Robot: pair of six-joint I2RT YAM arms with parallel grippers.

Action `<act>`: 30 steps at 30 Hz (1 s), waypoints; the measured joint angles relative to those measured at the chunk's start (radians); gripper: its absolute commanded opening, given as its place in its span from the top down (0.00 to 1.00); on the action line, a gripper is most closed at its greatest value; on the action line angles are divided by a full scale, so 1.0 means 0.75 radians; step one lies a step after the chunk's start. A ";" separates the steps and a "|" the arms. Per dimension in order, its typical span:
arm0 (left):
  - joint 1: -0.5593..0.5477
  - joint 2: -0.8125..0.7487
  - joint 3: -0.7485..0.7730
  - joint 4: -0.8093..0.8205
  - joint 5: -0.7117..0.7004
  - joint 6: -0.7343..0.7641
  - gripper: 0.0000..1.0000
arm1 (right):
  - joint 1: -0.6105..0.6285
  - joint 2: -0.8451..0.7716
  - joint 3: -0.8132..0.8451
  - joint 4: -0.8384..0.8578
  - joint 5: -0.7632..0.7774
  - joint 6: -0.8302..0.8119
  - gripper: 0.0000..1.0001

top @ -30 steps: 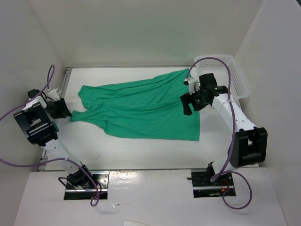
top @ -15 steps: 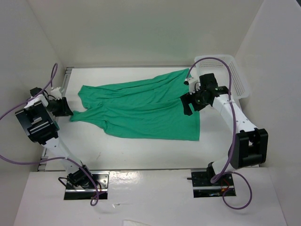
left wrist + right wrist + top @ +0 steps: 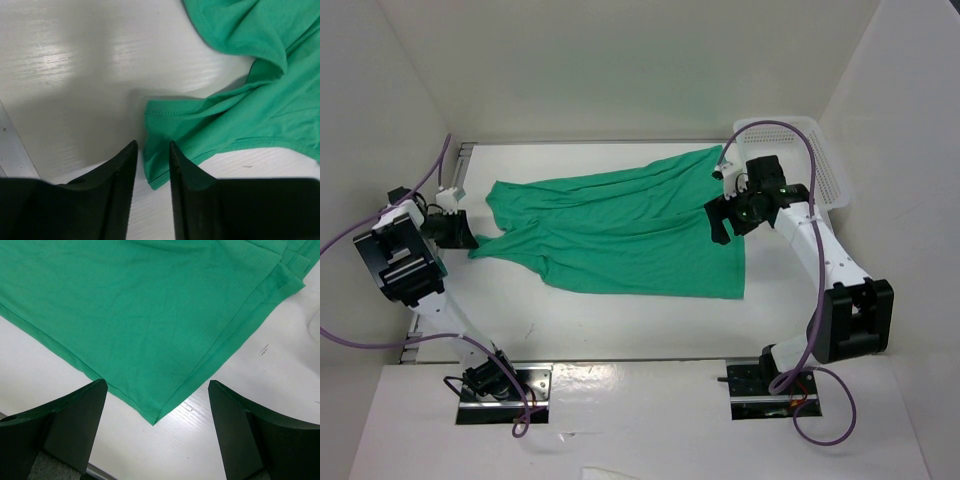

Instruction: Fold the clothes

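Both claws hold nothing: right claw (image 3: 156, 390) wide over the shirt corner (image 3: 155, 407). Slide your half-open left claw (image 3: 152, 146) deeper onto the sleeve (image 3: 172, 122).

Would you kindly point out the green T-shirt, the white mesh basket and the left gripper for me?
Green T-shirt (image 3: 620, 235): top view, middle of its body.
White mesh basket (image 3: 832, 170): top view, its right wall.
Left gripper (image 3: 152, 146): left wrist view, between its fingers.

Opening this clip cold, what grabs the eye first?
The green T-shirt lies crumpled across the middle of the white table. The left gripper is narrowly open around a sleeve tip at the shirt's left end; the right gripper hangs wide open over a corner on the right, near the white basket.
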 measured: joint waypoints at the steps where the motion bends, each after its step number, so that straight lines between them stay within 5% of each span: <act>1: 0.000 0.002 0.000 -0.008 -0.001 0.006 0.67 | 0.000 -0.003 -0.001 0.001 0.000 0.000 0.10; 9: 0.001 0.008 -0.016 -0.026 0.005 0.008 0.99 | 0.000 -0.005 -0.005 0.001 0.005 -0.001 0.10; 30: -0.001 -0.248 -0.200 -0.083 0.012 -0.044 1.00 | 0.224 0.018 -0.254 -0.073 0.388 -0.414 0.18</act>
